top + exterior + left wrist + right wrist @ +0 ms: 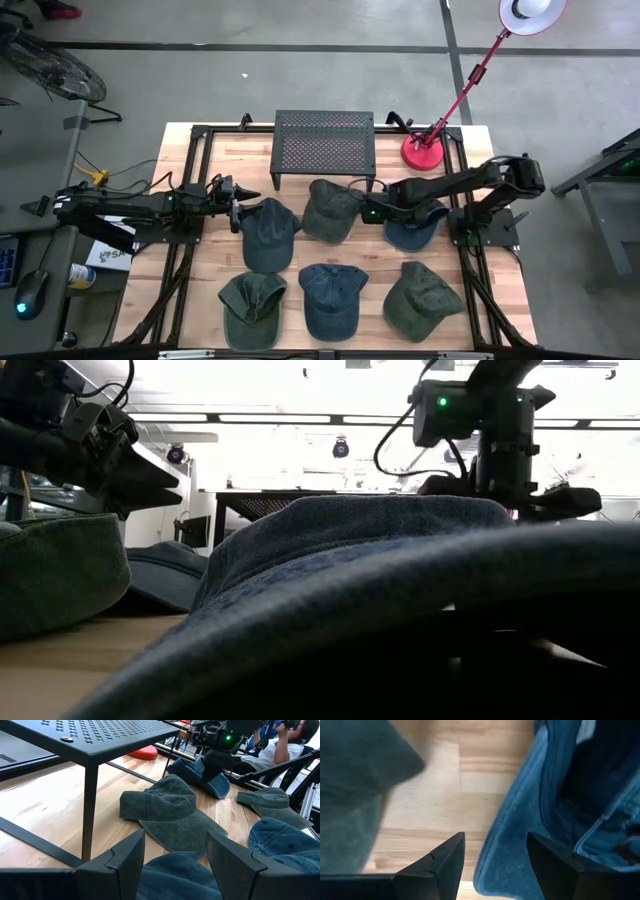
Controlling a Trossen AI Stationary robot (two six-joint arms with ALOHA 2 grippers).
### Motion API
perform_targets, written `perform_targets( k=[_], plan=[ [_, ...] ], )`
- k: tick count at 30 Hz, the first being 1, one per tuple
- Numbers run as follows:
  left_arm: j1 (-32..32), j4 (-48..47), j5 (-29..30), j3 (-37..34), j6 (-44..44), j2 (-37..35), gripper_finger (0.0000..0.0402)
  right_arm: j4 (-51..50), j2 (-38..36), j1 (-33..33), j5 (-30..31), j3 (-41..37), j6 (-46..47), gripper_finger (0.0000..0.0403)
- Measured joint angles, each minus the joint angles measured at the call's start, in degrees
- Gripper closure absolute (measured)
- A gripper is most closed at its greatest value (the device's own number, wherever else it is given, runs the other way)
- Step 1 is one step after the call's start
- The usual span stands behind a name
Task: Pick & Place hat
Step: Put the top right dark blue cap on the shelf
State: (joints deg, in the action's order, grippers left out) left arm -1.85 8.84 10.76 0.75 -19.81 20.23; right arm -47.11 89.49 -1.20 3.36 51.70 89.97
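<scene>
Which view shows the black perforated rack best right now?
The high view: the black perforated rack shows whole from above, at the table's far edge behind the hats. The left wrist view shows one corner and a leg; the low view only a distant glimpse; the right wrist view none.

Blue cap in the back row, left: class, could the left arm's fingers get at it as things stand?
Probably yes. The left gripper is open, right at the blue cap, with nothing between; the black mesh stand sits off to one side.

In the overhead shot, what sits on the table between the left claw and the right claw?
High view: a blue cap right by the left claw, then a green cap next to the right claw. No bare stretch between them.
</scene>
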Motion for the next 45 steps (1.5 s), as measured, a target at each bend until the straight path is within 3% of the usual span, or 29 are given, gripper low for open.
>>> perform_targets(
  k=[6,17,24,33,45],
  plan=[
    [0.0,0.0,0.01,0.0,0.0,0.0,0.0195,-1.28,0.24,0.73,-1.92,0.0,3.04,0.0226],
    [0.0,-0.01,0.01,0.0,0.0,-0.01,0.0195,-3.2,-0.05,1.34,-7.38,0.13,0.28,0.0389],
    [-0.01,-0.02,0.0,0.0,0.0,0.0,0.0195,-5.85,-2.7,2.34,-7.71,1.32,-1.8,0.0395],
    [-0.02,0.0,0.01,0.0,0.0,0.0,0.0195,-20.62,-8.72,5.67,-2.18,15.27,-6.91,0.0397],
    [0.0,0.0,0.0,0.0,0.0,0.0,0.0195,-20.13,-13.87,11.04,0.52,29.26,-28.54,0.0398]
  ],
)
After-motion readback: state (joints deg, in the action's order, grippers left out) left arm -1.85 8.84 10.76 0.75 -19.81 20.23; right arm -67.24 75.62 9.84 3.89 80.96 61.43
